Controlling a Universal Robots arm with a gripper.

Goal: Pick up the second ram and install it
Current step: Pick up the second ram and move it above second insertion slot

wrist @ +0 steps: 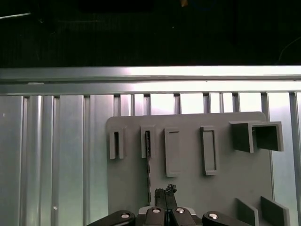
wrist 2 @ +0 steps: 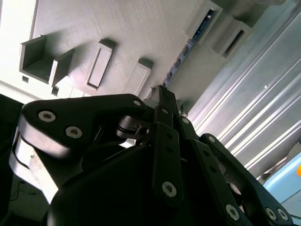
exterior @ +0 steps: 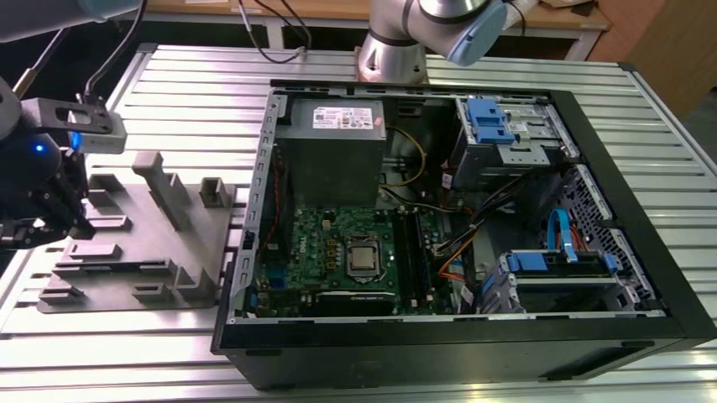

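1. A slatted aluminium table carries everything.
2. A black, open desktop computer case lies on its side toward the exterior view's right. Its green motherboard faces up inside.
3. A flat grey plastic fixture block with raised holders lies on the table just beside the case, on the exterior view's left.
4. The dark, multi-link gripper hangs low over the fixture block, at the block's edge away from the case. In both wrist views its fingers are drawn tightly together.
5. The second ram, a thin, long, dark memory stick, stands on edge on the fixture block, well apart from the motherboard. Its far end sits in a small grey slotted holder. Its near end sits lower than the gripper's fingertips, clear of them.
6. The fingers are shut and hold nothing.
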